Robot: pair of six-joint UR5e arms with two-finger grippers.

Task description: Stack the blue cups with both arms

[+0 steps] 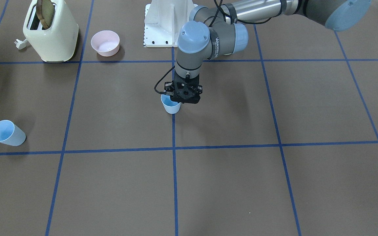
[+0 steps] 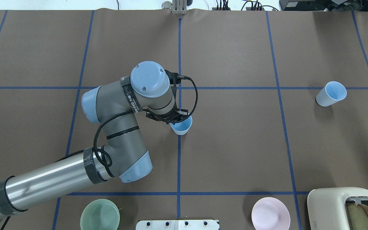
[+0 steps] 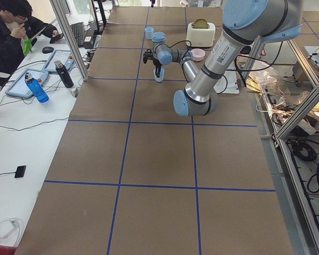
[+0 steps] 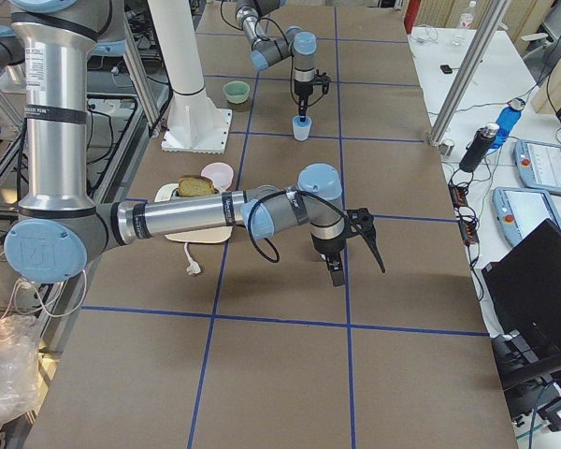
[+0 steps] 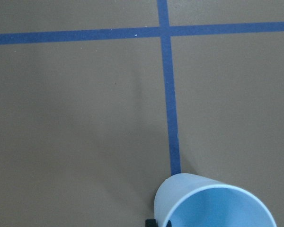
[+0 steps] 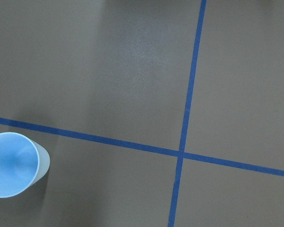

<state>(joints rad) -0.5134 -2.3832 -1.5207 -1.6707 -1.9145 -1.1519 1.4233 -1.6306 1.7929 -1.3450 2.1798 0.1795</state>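
Observation:
One blue cup (image 1: 171,105) stands upright on the centre tape line; it also shows in the overhead view (image 2: 181,125) and the left wrist view (image 5: 213,205). My left gripper (image 1: 178,101) reaches down onto its rim and is shut on the cup's wall; one black fingertip (image 5: 151,222) presses its outside. The second blue cup (image 1: 7,132) stands alone on the robot's right (image 2: 331,94); the right wrist view sees it from above (image 6: 12,163). My right gripper (image 4: 353,257) shows only in the exterior right view, so I cannot tell whether it is open or shut.
A cream toaster (image 1: 50,31) with bread and a pink bowl (image 1: 105,42) stand near the robot's right side. A mint-green bowl (image 2: 100,214) sits by the left arm's base. The white pedestal (image 2: 177,224) is at the middle near edge.

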